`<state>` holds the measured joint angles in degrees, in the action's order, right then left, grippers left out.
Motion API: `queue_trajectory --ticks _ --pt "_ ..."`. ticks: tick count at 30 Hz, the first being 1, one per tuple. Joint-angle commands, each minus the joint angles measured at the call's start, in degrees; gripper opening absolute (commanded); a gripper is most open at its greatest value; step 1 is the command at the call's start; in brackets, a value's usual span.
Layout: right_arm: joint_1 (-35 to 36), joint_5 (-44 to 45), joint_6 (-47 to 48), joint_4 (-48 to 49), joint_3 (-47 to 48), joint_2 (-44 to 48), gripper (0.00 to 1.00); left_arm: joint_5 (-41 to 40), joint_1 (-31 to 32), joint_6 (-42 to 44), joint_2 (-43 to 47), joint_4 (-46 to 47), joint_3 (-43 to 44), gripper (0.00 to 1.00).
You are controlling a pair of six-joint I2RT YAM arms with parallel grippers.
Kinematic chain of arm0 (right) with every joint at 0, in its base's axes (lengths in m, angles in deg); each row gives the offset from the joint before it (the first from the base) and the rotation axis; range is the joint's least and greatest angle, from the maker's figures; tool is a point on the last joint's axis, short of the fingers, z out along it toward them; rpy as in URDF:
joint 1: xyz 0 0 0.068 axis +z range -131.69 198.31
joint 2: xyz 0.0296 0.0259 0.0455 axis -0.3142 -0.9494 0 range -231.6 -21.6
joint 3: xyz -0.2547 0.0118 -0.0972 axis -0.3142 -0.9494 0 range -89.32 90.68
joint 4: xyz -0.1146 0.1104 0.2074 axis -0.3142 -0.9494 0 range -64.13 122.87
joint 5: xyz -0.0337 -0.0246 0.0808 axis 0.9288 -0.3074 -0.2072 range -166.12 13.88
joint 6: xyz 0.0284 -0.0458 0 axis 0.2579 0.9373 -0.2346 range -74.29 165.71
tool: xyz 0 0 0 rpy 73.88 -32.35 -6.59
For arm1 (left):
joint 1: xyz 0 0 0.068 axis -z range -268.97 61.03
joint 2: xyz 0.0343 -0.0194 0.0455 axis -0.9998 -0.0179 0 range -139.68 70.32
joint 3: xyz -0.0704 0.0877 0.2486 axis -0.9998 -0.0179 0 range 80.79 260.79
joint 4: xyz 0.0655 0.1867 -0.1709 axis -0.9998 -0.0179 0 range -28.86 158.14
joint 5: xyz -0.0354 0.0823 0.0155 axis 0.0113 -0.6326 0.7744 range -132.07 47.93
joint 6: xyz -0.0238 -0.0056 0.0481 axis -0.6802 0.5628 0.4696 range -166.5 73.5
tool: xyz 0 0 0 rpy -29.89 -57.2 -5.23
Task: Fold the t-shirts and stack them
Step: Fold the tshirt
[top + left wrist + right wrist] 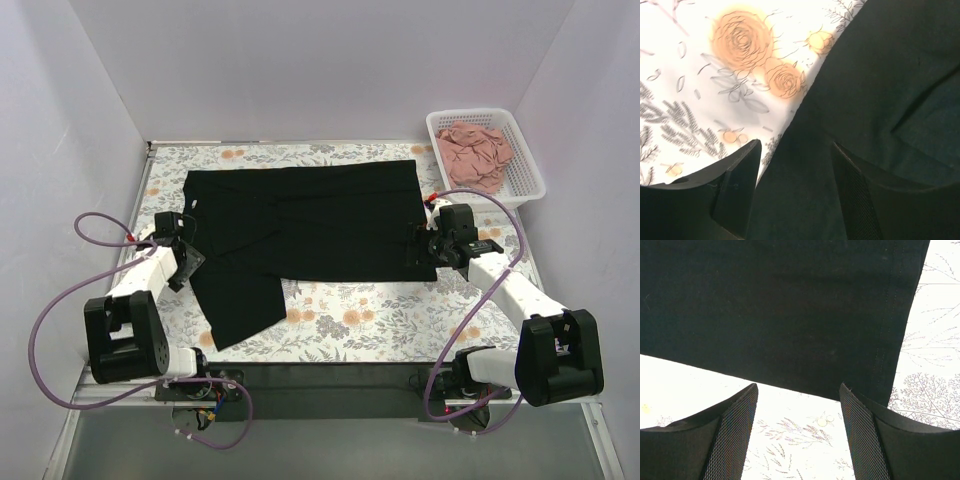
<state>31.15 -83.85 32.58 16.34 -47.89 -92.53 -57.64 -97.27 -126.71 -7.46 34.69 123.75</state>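
So the black t-shirt (310, 220) is lying flat on the flowery table (350, 320), long axis running left to right across it; the hem end is pointing toward the right arm and the sleeve end toward the left arm, with one sleeve (240, 305) flopping out toward the near edge.

The left gripper (190, 258) is sitting right at the left edge of the shirt, and its fingers (740, 185) are spread wide; in the left wrist view the cloth edge is running up between them, so it's straddling fabric but not pinching anything. The right gripper (418, 247) is hanging at the near right corner of the hem, its fingers (735, 430) spread too; the hem corner is lying just ahead of the tips, with mostly bare tablecloth between them. I can't tell whether either set of tips is touching the cloth.

My guess is that each arm is lining up on its own end, and the next move is depending on both closing on an edge; the right one is looking like it needs to nudge forward first.

The pink t-shirt (475, 155) is sitting crumpled in the white basket (530, 178) at the far right corner, well apart from both grippers, though nearer the right.

I'm not seeing any brand, label or readable writing anywhere.
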Motion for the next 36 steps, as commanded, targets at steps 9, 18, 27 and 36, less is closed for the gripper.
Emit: queue_trajectory --ticks 9,18,27,36 --pt "0.3 -0.9 0.6 2.4 -0.6 -0.3 0.73 -0.9 -2.0 2.0 -8.5 3.0 4.9 0.5" --pt "0.2 -0.5 0.5 2.5 -0.6 -0.4 0.73 0.1 -2.6 2.3 -10.7 2.5 5.1 0.43" --pt "0.3 -0.1 0.3 2.3 -0.6 -0.1 0.72 2.9 -2.5 2.9 -11.8 1.6 2.7 0.29" --pt "0.2 5.7 -1.9 0.2 -0.6 2.6 0.71 5.1 -2.3 3.9 -12.1 0.9 2.9 0.0"
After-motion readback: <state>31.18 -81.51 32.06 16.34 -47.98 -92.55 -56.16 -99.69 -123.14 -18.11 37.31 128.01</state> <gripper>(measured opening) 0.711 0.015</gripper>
